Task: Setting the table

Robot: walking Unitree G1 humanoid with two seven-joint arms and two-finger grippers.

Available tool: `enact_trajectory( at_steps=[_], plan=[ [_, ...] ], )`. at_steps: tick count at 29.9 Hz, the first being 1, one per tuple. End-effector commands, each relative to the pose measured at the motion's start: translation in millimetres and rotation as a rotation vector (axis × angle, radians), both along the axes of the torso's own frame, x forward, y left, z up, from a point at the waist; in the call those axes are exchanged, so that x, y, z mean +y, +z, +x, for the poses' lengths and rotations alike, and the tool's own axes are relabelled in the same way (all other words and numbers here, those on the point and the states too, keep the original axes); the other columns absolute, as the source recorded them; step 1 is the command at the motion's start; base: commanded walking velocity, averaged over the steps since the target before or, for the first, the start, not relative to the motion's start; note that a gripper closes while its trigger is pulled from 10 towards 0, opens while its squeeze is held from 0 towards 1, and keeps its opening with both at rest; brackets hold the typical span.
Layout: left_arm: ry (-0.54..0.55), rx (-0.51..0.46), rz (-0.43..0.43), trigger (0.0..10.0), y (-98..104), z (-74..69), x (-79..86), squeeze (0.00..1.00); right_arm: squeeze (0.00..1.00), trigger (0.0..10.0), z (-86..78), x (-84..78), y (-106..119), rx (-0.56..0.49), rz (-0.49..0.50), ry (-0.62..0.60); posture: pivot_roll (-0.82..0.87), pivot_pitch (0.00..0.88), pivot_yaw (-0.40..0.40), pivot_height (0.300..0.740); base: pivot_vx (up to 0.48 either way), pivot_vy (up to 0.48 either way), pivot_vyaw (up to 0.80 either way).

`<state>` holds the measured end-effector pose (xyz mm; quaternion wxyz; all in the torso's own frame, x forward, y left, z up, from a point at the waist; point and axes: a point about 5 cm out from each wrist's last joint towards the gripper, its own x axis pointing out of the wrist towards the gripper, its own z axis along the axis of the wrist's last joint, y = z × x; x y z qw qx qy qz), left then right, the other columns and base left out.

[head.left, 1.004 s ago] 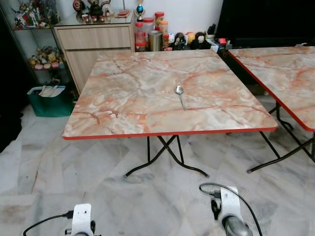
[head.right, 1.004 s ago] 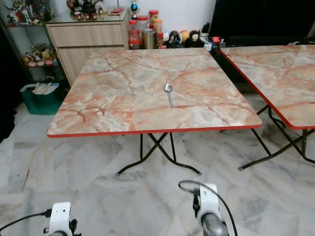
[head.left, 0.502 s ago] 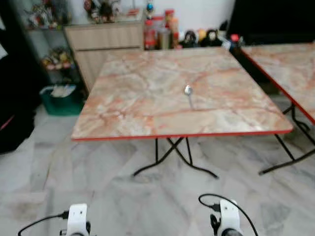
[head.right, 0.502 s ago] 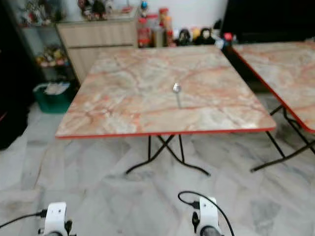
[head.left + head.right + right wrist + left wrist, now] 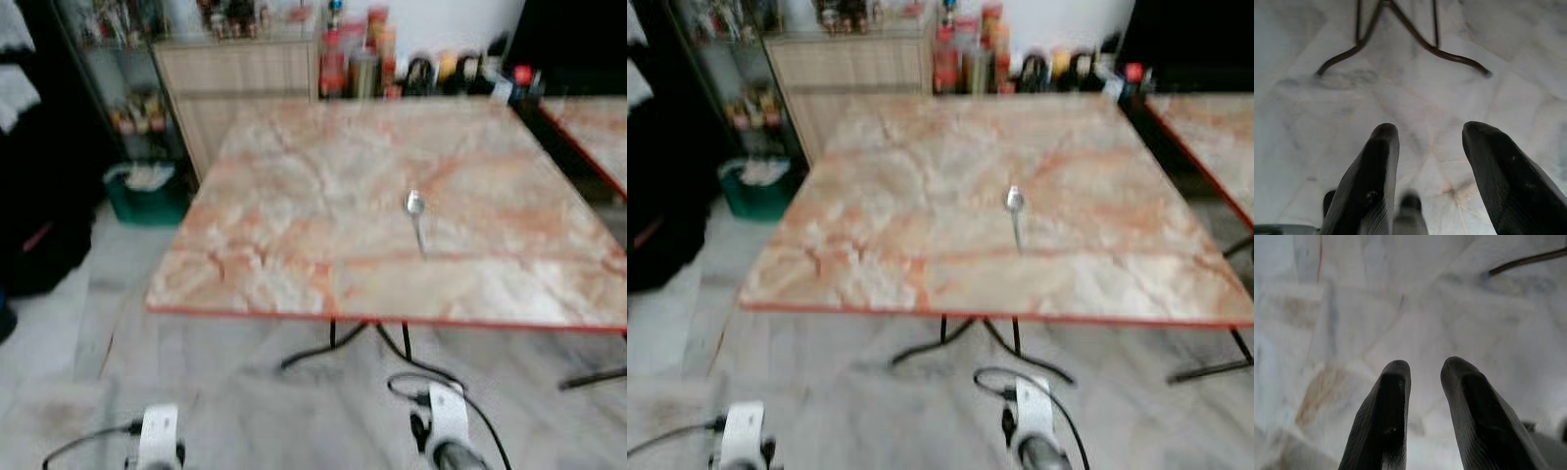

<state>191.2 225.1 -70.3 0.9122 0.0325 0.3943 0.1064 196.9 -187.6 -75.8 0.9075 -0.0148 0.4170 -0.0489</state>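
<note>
1. Whereas the whole view has swung to the robot's right and drawn nearer over the last second, nothing on the bench (image 5: 294, 225) itself has been moved; the shift is taken to be the camera's, since the robot appears to be walking and turning toward the bench.
2. The spoon (image 5: 415, 217) is seen lying where it lay, on the marbled top, bowl away from the robot and handle toward the near red edge, right of the middle; it is the one piece of tableware laid so far, so the setting is judged barely begun.
3. The left gripper (image 5: 1420, 377) is held low over the floor (image 5: 1352, 308), jaws released with a narrow gap and nothing between them; the right gripper (image 5: 1425, 142) is likewise low over the floor, jaws released wider and empty, with the bench's black legs (image 5: 1400, 34) ahead of it.
4. Both head views are blurred by motion; the jars (image 5: 358, 59) and small objects along the far wall cannot be told apart; the contents of the green bin (image 5: 147, 191) beside the cabinet (image 5: 245, 83) cannot be made out.
5. The second bench (image 5: 588, 127) is cut off at the right edge; the dark mass at the left edge cannot be identified.
</note>
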Motion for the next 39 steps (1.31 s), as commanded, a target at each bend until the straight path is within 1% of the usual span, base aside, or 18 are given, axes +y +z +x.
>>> enact_trajectory(
  at_steps=[1, 8, 13, 14, 16, 17, 18, 19, 21, 24, 25, 29, 30, 32, 34, 36, 37, 39],
  plan=[
    [-0.019, 0.016, -0.004, 10.0, -3, -2.4, -5.3, 0.0, 0.0, 10.0, -1.5, -5.0, 0, 0.003, -0.011, -0.005, 0.07, 0.0, 0.034, 0.74, 0.0, 0.0, 0.0],
    [-0.026, 0.019, -0.003, 10.0, -3, -3.3, -6.5, 0.0, 0.0, 10.0, -8.9, -4.8, -3, 0.008, -0.011, 0.018, 0.06, 0.0, 0.03, 0.74, 0.0, 0.0, 0.0],
    [-0.028, 0.023, -0.004, 10.0, -4, -5.1, -6.9, 0.0, 0.0, 10.0, -10.9, -3.6, -3, -0.022, -0.012, 0.046, 0.07, 0.0, 0.027, 0.74, 0.0, 0.0, 0.0],
    [-0.031, 0.026, -0.004, 10.0, -5, -6.3, -7.1, 0.0, 0.0, 10.0, -9.5, -5.2, 0, -0.07, -0.025, 0.07, 0.06, 0.0, 0.023, 0.74, 0.0, 0.0, 0.0],
    [-0.031, 0.026, -0.004, 10.0, -5, -6.3, -7.1, 0.0, 0.0, 10.0, -9.5, -5.2, 0, -0.07, -0.025, 0.07, 0.06, 0.0, 0.023, 0.74, 0.0, 0.0, 0.0],
    [-0.039, 0.03, -0.003, 10.0, -6, -7.7, -7.3, 0.0, 0.0, 10.0, -8.6, -9.2, 6, -0.155, -0.061, 0.122, 0.05, 0.0, 0.024, 0.74, 0.0, 0.0, 0.0],
    [-0.042, 0.031, -0.002, 10.0, -6, -8.2, -7.4, 0.0, 0.0, 10.0, -8.5, -11.0, 8, -0.192, -0.066, 0.131, 0.05, 0.0, 0.024, 0.74, 0.0, 0.0, 0.0],
    [-0.042, 0.031, -0.002, 10.0, -6, -8.2, -7.4, 0.0, 0.0, 10.0, -8.5, -11.0, 8, -0.192, -0.066, 0.131, 0.05, 0.0, 0.024, 0.74, 0.0, 0.0, 0.0],
    [-0.046, 0.033, -0.001, 10.0, -6, -8.6, -7.2, 0.0, 0.0, 10.0, -7.5, -16.1, 17, -0.296, -0.07, 0.121, 0.05, 0.0, 0.025, 0.74, 0.0, 0.0, 0.0],
    [-0.048, 0.035, -0.001, 10.0, -6, -9.2, -7.4, 0.0, 0.0, 10.0, -7.0, -16.5, 29, -0.4, -0.083, 0.135, 0.04, 0.0, 0.025, 0.74, 0.0, 0.0, 0.0],
    [-0.048, 0.035, -0.001, 10.0, -6, -9.2, -7.4, 0.0, 0.0, 10.0, -7.0, -16.5, 29, -0.4, -0.083, 0.135, 0.04, 0.0, 0.025, 0.74, 0.0, 0.0, 0.0],
    [-0.054, 0.038, -0.003, 10.0, -7, -9.9, -8.8, 0.0, 0.0, 10.0, -6.5, -13.5, 41, -0.475, -0.084, 0.128, 0.03, 0.0, 0.029, 0.74, 0.0, 0.0, 0.0],
    [-0.055, 0.038, -0.005, 10.0, -7, -10.1, -9.3, 0.0, 0.0, 10.0, -8.9, -9.5, 50, -0.524, -0.086, 0.132, 0.02, 0.0, 0.027, 0.74, 0.0, 0.0, 0.0],
    [-0.054, 0.038, -0.005, 10.0, -7, -10.4, -9.3, 0.0, 0.0, 10.0, -12.7, -5.3, 57, -0.564, -0.081, 0.139, 0.02, 0.0, 0.027, 0.74, 0.0, 0.0, 0.0],
    [-0.054, 0.039, -0.005, 10.0, -7, -10.5, -9.3, 0.0, 0.0, 10.0, -15.0, -4.4, 61, -0.575, -0.082, 0.139, 0.02, 0.0, 0.024, 0.74, 0.0, 0.0, 0.0],
    [-0.053, 0.039, -0.004, 10.0, -7, -10.8, -8.9, 0.0, 0.0, 10.0, -20.9, -2.1, 74, -0.605, -0.087, 0.138, 0.02, 0.0, 0.023, 0.74, 0.0, 0.0, 0.0],
    [-0.053, 0.039, -0.004, 10.0, -7, -10.8, -8.9, 0.0, 0.0, 10.0, -20.9, -2.1, 74, -0.605, -0.087, 0.138, 0.02, 0.0, 0.023, 0.74, 0.0, 0.0, 0.0],
    [-0.052, 0.039, -0.002, 10.0, -7, -10.9, -8.4, 0.0, 0.0, 10.0, -21.4, -0.4, 85, -0.63, -0.089, 0.141, 0.02, 0.0, 0.022, 0.74, 0.0, 0.0, 0.0]
  ],
)
